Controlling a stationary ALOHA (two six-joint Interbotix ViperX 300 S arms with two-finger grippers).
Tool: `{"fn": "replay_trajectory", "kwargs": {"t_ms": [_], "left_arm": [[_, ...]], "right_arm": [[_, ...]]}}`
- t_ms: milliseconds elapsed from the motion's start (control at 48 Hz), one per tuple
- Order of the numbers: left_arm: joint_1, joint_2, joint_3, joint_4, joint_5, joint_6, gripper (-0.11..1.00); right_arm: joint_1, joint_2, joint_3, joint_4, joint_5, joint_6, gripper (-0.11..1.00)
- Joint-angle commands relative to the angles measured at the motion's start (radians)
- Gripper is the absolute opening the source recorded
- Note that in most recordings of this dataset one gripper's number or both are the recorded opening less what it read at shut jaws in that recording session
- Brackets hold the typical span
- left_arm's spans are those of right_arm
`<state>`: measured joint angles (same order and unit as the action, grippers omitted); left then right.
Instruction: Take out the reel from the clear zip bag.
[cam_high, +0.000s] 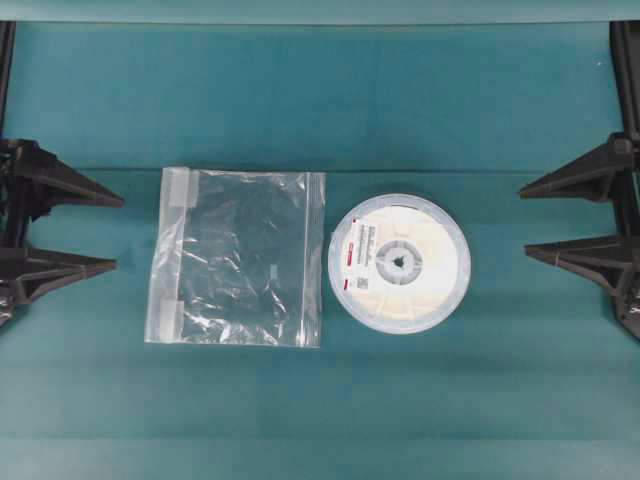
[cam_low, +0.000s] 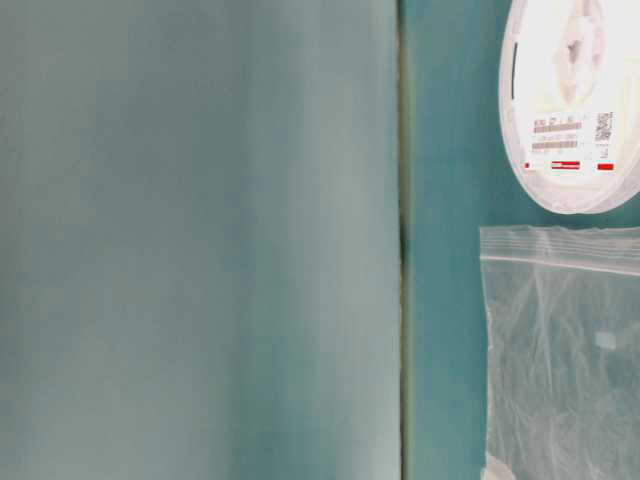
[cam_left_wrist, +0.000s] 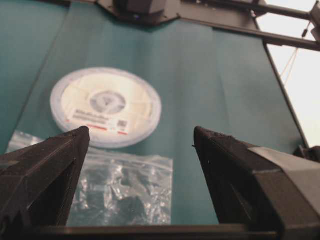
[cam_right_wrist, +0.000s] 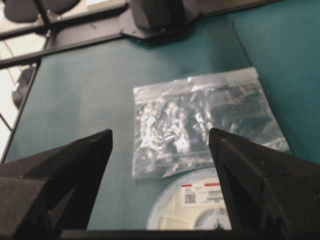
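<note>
Overhead exterior view: the flat round cream plastic reel (cam_high: 400, 263) lay just beside the crinkly clear zip bag (cam_high: 240, 256), already outside it; left gripper (cam_high: 112, 232) and right gripper (cam_high: 527, 220) stood wide, empty, well apart, suggesting extraction complete.

I looked out over a teal cloth (cam_high: 320, 90) that covered the whole table. A faint straight crease (cam_high: 300, 171) ran across it from side to side, and the cloth lay flat apart from that. At the far edge, from my left side, black frame bars (cam_left_wrist: 280, 36) crossed the corner, with thin pale cords (cam_left_wrist: 291, 65) hanging beside them against a bright washed-out background. From my right side I saw a dark chair (cam_right_wrist: 30, 7) beyond the table. Down at table level, a blurred pale panel (cam_low: 200, 240) filled most of the view, ending at a dark upright seam (cam_low: 402, 250).
</note>
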<state>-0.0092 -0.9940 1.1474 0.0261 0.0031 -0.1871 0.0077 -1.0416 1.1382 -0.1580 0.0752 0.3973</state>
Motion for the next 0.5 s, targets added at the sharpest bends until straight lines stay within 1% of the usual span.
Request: {"fn": "replay_trajectory", "kwargs": {"t_ms": [0,480], "left_arm": [[-0.005,0.003,-0.026,0.002,-0.005,0.003,0.91],[-0.003,0.003,-0.026,0.002,-0.006,0.000,0.91]], "right_arm": [[-0.002,0.003,-0.025,-0.003,-0.003,-0.012,0.92],[-0.002,0.003,-0.021,-0.003,0.000,-0.014,0.92]]}}
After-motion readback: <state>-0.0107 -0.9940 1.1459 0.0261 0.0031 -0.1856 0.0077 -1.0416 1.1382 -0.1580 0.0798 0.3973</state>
